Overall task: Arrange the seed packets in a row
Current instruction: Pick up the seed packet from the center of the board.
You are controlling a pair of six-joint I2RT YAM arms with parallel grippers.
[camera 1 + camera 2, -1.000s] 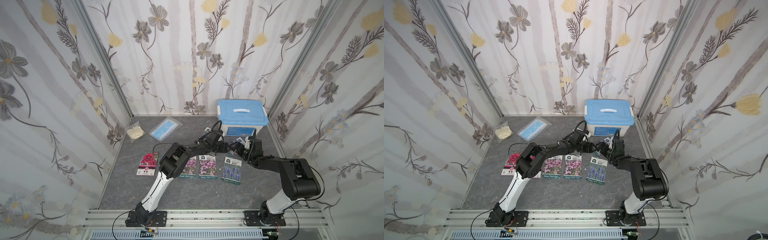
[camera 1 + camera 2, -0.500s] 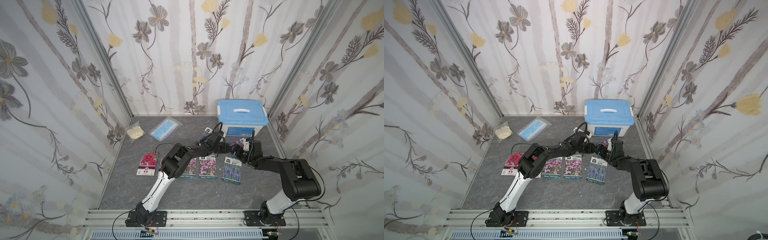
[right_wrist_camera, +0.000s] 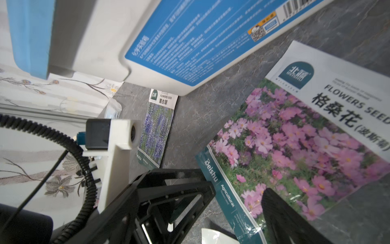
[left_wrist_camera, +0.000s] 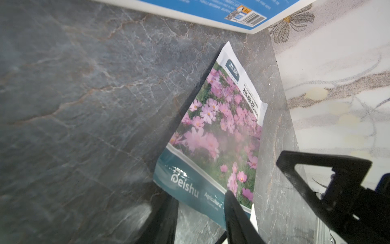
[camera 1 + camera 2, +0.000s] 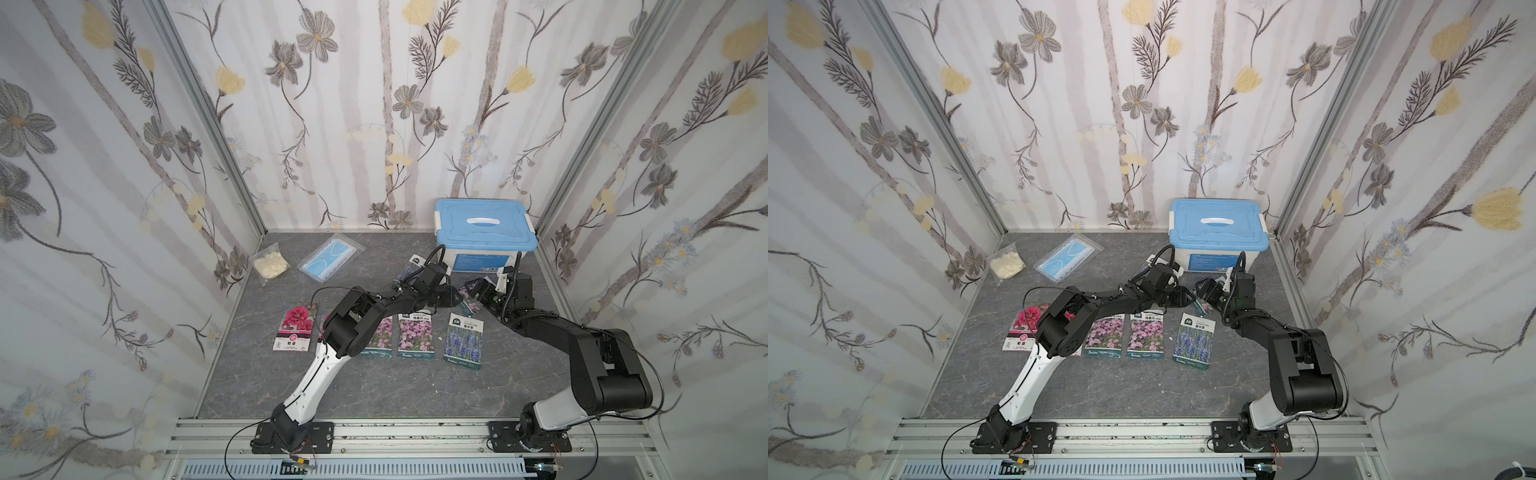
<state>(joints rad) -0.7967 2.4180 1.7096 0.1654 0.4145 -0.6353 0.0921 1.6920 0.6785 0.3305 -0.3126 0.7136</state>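
In both top views seed packets lay in a row on the grey table (image 5: 374,386): a red-flower packet (image 5: 293,328), a pink-purple packet (image 5: 380,338) partly under the left arm, a pink packet (image 5: 415,334) just beside it, and a lavender packet (image 5: 464,340) at the right end; behind the row a cosmos packet (image 5: 467,301) sat between the left gripper (image 5: 452,297) and the right gripper (image 5: 474,292), near the blue-lidded box (image 5: 484,226); a second lavender packet (image 5: 409,268) lay by that box's front left corner; in the left wrist view the left gripper (image 4: 198,202) stood narrowed at the cosmos packet's teal bottom band, one finger across its face, table showing in the gap; whether it pinched the packet I could not tell; in the right wrist view one of the right gripper's fingers (image 3: 278,215) crossed the cosmos packet, the pincer standing wide; the second lavender packet lay just beside the box's base.
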